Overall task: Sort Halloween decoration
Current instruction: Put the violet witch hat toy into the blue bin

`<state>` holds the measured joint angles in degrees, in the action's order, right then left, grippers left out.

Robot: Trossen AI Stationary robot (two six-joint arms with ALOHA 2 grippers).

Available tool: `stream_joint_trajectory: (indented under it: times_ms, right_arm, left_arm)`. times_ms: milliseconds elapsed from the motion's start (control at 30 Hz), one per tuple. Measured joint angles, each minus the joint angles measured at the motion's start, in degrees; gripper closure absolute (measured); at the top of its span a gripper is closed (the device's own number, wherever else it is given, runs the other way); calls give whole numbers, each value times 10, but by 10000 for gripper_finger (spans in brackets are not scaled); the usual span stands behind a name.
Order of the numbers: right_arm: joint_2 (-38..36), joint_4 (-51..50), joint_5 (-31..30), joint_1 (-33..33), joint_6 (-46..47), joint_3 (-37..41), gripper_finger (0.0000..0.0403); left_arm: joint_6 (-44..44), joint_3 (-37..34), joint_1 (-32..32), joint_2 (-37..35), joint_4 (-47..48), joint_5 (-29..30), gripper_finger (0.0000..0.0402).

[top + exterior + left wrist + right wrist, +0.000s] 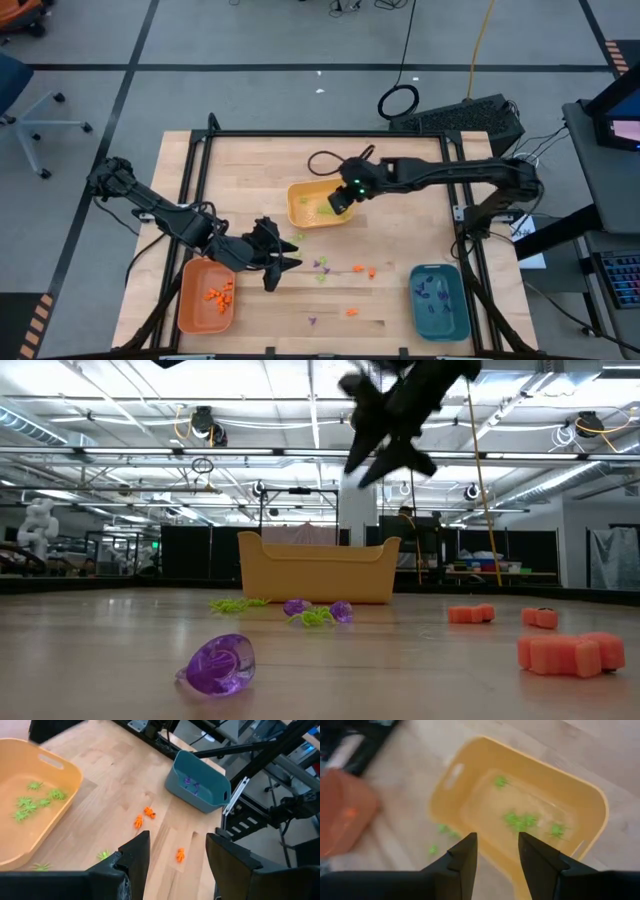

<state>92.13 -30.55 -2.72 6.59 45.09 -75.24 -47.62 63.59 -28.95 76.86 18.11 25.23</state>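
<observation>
The right end effector (496, 851), fingers apart and empty, hangs above a yellow rectangular plastic tray (470, 760) holding small light green decoration pieces (520, 820).

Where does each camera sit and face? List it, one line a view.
High: overhead, straight down; both arms, left gripper, right gripper.
Low: table height, level toward yellow tray; one gripper overhead.
Left wrist: past its open fingers toward teal tray.
Right wrist: past its open fingers into the yellow tray.
Shared: the yellow tray shows in all four.
</observation>
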Motion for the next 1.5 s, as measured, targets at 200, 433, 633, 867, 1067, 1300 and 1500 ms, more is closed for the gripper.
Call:
stream_joint_trajectory:
  times_ms: [200, 433, 633, 867, 1067, 1300, 1500]
  right_arm:
    - [-87, -51, 13, -48, -9, 0, 271]
    - [-116, -187, -3, -139, 59, 0, 270]
    - [-102, -199, -5, -195, 88, 0, 270]
    - [-79, -190, -6, -226, 95, 0, 270]
    - [-45, -146, -28, -236, 64, 0, 270]
    - [27, -29, -29, -236, -4, 0, 270]
    - [100, 63, 17, -236, -128, 0, 270]
  left_arm:
    - [0, 0, 0, 0, 24, 0, 210]
    - [4, 0, 2, 0, 36, -3, 210]
    - [0, 0, 2, 0, 72, -4, 210]
    - [-20, 0, 4, 7, 131, -16, 210]
    - [-29, 0, 4, 29, 129, -33, 210]
    - [-43, 0, 4, 47, 125, -84, 210]
    - [-82, 0, -10, 47, 125, -145, 210]
